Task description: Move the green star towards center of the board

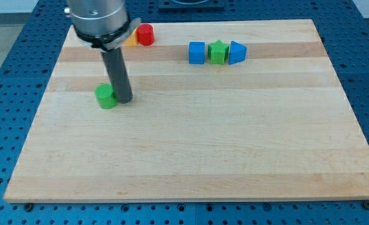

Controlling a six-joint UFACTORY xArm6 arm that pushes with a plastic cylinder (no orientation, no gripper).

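Observation:
The green star (218,52) sits near the view's top, right of centre, wedged between a blue cube (197,52) on its left and a blue triangular block (236,52) on its right. My tip (123,100) rests on the board at the view's left, far from the star. It touches the right side of a green round block (106,97).
A red block (146,34) and a yellow block (130,41), partly hidden by the arm, lie at the view's top left. The wooden board (190,156) lies on a blue perforated table.

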